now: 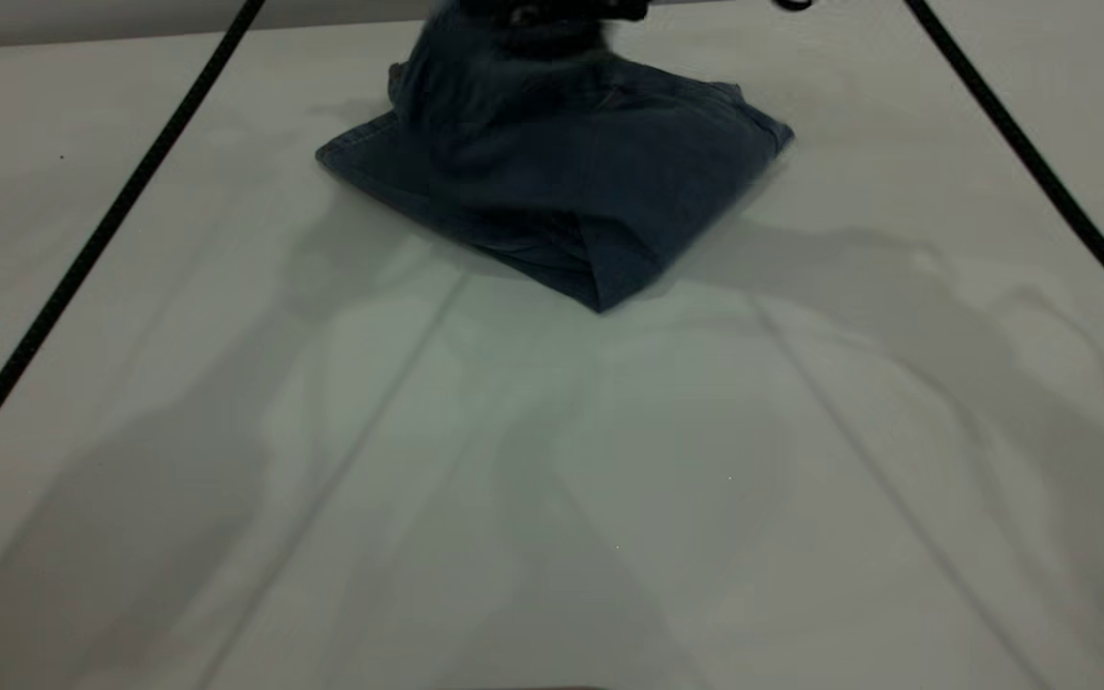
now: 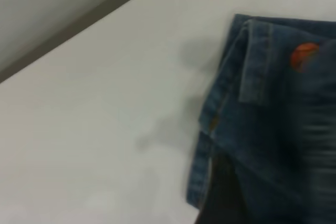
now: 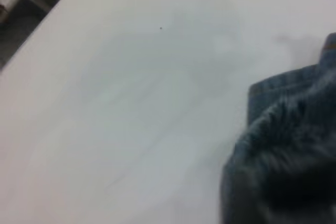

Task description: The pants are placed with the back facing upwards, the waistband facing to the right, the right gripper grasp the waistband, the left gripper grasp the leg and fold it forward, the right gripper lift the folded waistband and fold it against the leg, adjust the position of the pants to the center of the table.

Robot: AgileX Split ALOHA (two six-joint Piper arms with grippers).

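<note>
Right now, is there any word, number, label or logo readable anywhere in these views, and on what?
None can be read.
The pants show only an orange print patch in the left wrist view, too blurred to make out any number.
The table bears no markings.

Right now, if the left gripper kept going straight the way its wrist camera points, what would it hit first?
Most likely the pants, at the hemmed denim edge beside the orange ball print; the white table lies beneath. Depth is unclear.

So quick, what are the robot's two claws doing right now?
Left gripper: cannot be told; only the denim shorts show.
Right gripper: cannot be told; its view shows the gathered waistband on the white table.
</note>
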